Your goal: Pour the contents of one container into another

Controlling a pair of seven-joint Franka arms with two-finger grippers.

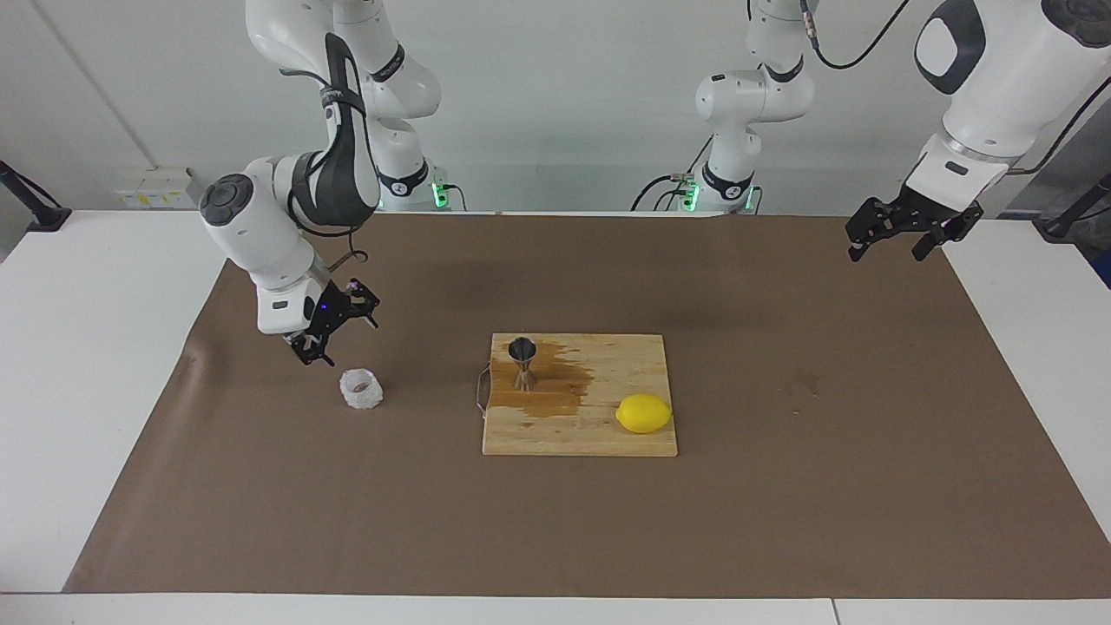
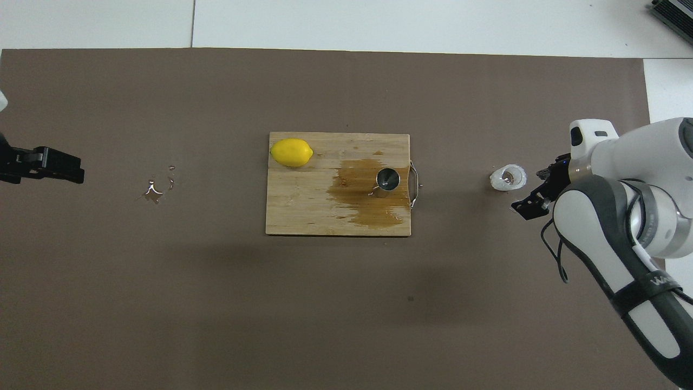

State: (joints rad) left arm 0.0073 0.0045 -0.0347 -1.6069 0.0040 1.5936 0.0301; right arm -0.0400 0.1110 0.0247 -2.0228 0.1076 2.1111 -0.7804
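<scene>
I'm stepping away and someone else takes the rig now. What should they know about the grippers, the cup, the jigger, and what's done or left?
Right gripper: open, holding nothing, just above and beside the crinkled cup.
Left gripper: waiting in the air at the left arm's end of the table.
Crinkled cup: upright on the brown mat, toward the right arm's end, off the board.
Steel jigger: upright on the wooden cutting board, in a wet stain; lemon on the same board.
Done: cannot tell whether a pour has happened.
Left: possibly grasping the cup and pouring into the jigger.

Robot lab (two arms, papered table)
</scene>
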